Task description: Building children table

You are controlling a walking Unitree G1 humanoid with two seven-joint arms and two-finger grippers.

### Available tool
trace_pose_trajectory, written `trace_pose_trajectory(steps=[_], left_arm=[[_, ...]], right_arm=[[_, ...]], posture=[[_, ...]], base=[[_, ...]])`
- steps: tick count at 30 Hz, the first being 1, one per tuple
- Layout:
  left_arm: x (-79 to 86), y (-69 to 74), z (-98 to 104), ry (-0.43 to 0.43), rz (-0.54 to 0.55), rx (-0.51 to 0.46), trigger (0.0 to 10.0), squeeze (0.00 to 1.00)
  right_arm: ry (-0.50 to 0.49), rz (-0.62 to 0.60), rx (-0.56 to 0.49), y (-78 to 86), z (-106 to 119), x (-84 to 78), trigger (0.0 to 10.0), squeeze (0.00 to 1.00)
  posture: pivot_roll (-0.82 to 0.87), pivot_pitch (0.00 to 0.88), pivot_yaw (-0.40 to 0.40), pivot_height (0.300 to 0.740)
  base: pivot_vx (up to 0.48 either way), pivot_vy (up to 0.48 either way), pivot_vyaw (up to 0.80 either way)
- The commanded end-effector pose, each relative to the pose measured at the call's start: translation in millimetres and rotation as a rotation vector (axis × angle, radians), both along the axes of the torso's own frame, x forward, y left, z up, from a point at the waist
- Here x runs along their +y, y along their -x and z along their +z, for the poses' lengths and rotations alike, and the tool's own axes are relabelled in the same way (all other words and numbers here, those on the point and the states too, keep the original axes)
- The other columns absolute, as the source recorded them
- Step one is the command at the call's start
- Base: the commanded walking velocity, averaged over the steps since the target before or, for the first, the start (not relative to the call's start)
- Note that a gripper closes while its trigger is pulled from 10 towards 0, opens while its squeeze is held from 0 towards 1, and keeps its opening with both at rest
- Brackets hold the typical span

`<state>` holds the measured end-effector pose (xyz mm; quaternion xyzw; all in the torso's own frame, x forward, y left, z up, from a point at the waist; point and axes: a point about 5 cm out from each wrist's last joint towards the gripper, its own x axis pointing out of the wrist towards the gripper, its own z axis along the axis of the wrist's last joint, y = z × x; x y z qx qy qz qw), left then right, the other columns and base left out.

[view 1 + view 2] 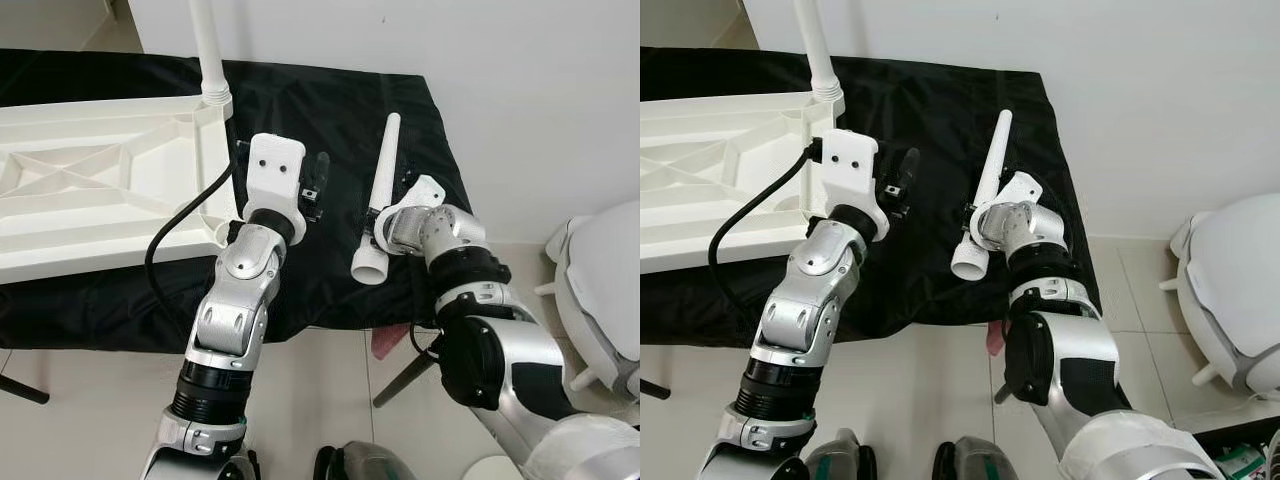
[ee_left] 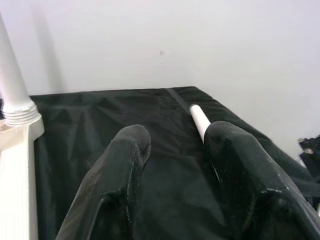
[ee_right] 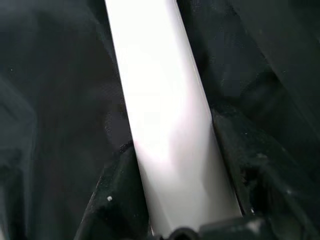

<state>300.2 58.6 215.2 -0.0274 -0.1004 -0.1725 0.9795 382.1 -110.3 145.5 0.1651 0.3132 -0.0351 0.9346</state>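
Nearest the robot, the right gripper (image 3: pixel 187 200) is closed on a white table leg (image 1: pixel 378 200), holding it close to its wide open end, which hangs at the near edge of the counter (image 1: pixel 420 110) draped in black cloth. The leg's long axis runs away from the robot toward the wall, its narrow tip lying over the cloth. The right wrist view shows what the head views cannot: both black fingers (image 3: pixel 117 200) pressed against the leg's sides.

Just to the left, the left gripper (image 1: pixel 312 190) hovers over the cloth with its jaws apart and nothing between them. Its wrist view looks out along the cloth to the leg's far tip.

Farther left lies the upturned white tabletop (image 1: pixel 90 190), ribbed underside up, with one fitted leg (image 1: pixel 208 45) standing upright in its far corner. The held leg lies to the right of the tabletop, so the next move probably calls for carrying it leftward to a free corner socket, the left arm being the nearer.
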Motion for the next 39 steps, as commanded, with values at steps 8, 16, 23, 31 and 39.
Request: trace_pose_trajectory(steps=[8, 16, 23, 31, 39], left_arm=[[-25.3, -5.9, 17, 0.031, -0.217, 0.041, 10.0, 0.00], [-30.4, -12.9, 29, 0.071, -0.339, 0.053, 10.0, 0.00], [-33.1, -15.1, 37, 0.099, -0.421, 0.078, 10.0, 1.00], [-51.2, 5.6, 40, 0.053, -0.679, 0.108, 10.0, 0.00], [-52.2, 16.4, 56, 0.137, -0.853, 0.121, 10.0, 0.00]], right_arm=[[0.108, -0.093, -0.481, 0.6, 24, -42.5, 10.0, 0.00], [0.092, -0.037, -0.657, 6.6, 38, -51.5, 10.0, 0.00], [0.132, 0.061, -0.817, 15.2, 49, -45.0, 10.0, 0.00], [0.176, 0.360, -1.056, 38.5, 61, -18.0, 10.0, 0.00], [0.222, 0.540, -1.111, 51.0, 59, -10.0, 10.0, 0.00]], posture=[[-0.12, 0.058, -0.043, 0.740], [-0.13, 0.065, -0.032, 0.740], [-0.13, 0.070, -0.021, 0.740], [-0.13, 0.077, -0.024, 0.740], [-0.13, 0.081, -0.023, 0.740]], base=[[0.000, 0.000, 0.00], [0.000, 0.000, 0.00], [0.000, 0.000, 0.00], [0.000, 0.000, 0.00], [0.000, 0.000, 0.00]])
